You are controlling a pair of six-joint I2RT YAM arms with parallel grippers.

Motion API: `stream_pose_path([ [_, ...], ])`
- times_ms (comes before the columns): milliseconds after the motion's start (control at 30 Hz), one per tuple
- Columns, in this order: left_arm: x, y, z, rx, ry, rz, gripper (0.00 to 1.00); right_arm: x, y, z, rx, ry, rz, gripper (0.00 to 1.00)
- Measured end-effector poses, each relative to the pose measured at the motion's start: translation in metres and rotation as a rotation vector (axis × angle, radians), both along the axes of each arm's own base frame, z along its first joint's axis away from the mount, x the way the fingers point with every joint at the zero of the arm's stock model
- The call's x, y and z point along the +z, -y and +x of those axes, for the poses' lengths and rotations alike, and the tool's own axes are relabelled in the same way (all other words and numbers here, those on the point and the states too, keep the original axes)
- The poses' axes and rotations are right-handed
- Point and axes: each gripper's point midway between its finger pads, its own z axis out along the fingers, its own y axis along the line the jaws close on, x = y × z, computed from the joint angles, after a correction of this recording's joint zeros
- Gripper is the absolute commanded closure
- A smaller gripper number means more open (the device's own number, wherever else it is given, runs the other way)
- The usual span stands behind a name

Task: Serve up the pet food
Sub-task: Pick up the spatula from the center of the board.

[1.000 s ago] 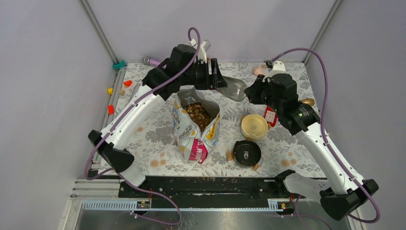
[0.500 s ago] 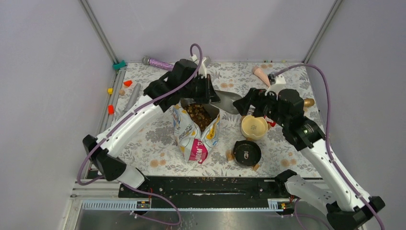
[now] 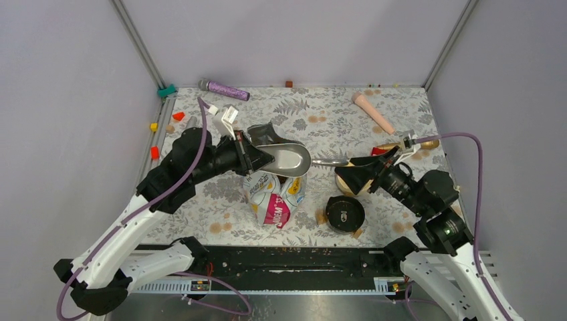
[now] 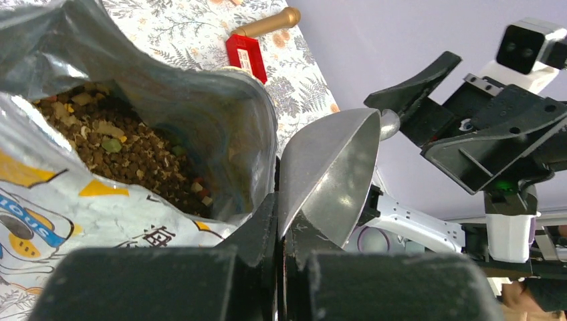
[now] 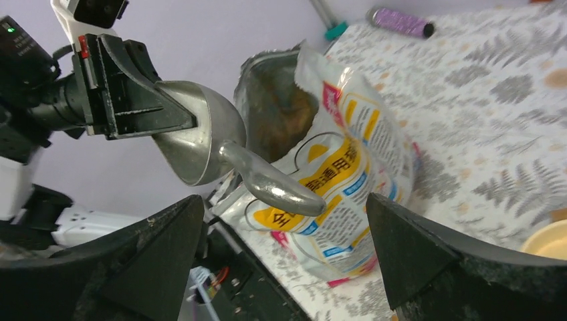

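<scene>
The metal scoop (image 3: 284,159) has changed hands. A second ago the right claw (image 3: 353,172) was shut on its handle at the far side of the bench (image 3: 321,114), and the left claw (image 4: 281,210) stood apart beside it. Now the left claw is clamped together on the thin wall of the scoop's bowl. The right claw has let go and drawn back toward the near right, its fingers wide apart with nothing between them. The handle points freely toward it.

The left arm has also pulled in, so the scoop hangs over the open mouth of the bag (image 3: 273,200), which stands at the middle of the bench. The pet food (image 4: 114,150) is all in that bag, a loose brown heap well below the foil rim. The scoop's bowl looks empty.

So nothing is served yet, and the handover looks like preparation for dipping into the bag. The tan bowl (image 5: 549,245) sits to the bag's right, under the right claw. A grip on the rim rather than the handle could slip or twist once the scoop is loaded.
</scene>
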Motion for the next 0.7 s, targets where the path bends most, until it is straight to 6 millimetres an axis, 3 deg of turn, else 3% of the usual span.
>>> stream_pose_path([
  [300,-0.015,-0.007,-0.008,0.015,-0.026,-0.029,1.00,-0.013,-0.038,-0.005,0.187,-0.202,0.228,0.02],
  [567,-0.012,-0.004,-0.009,0.008,-0.031,-0.052,1.00,0.013,-0.051,-0.013,0.307,-0.217,0.354,0.10],
  [700,-0.008,-0.002,-0.010,0.000,-0.027,-0.067,1.00,0.021,-0.054,-0.016,0.346,-0.217,0.392,0.18],
])
